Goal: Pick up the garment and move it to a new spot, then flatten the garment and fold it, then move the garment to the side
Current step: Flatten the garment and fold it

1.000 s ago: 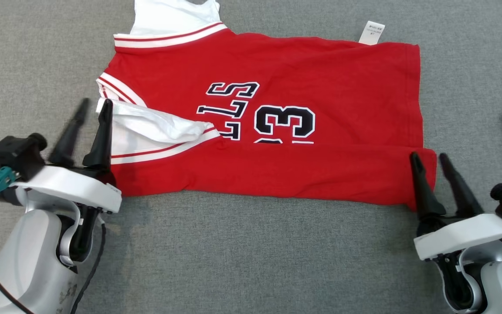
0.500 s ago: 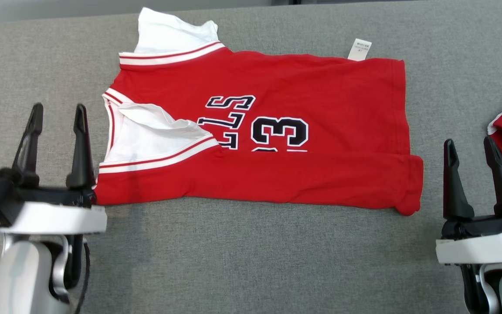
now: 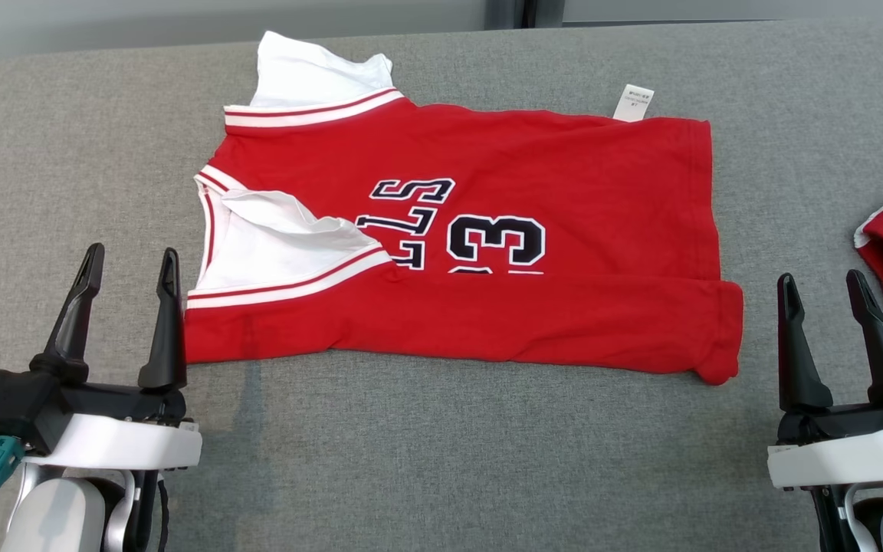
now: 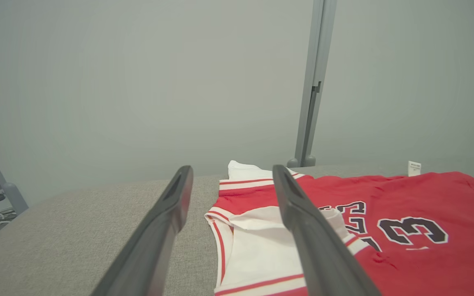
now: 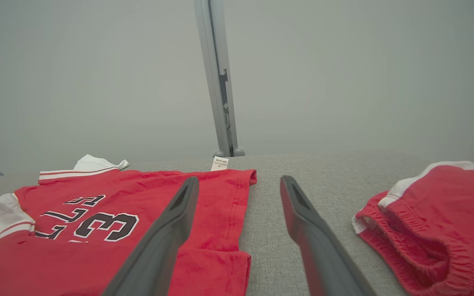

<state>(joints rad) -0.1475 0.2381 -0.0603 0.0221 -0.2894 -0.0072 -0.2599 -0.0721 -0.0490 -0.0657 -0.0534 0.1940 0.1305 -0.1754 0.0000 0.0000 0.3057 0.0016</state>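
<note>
On grey table [image 3: 441, 460]: red jersey [image 3: 579, 169], near edge folded.

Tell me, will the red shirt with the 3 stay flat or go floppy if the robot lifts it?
Probably floppy: the red shirt is thin cloth, already folded over along its near edge and wrinkled. It likely weighs little, lying flat with no bulk. Pushed, it would probably bunch up rather than slide, since the grey table cover looks rough.
</note>
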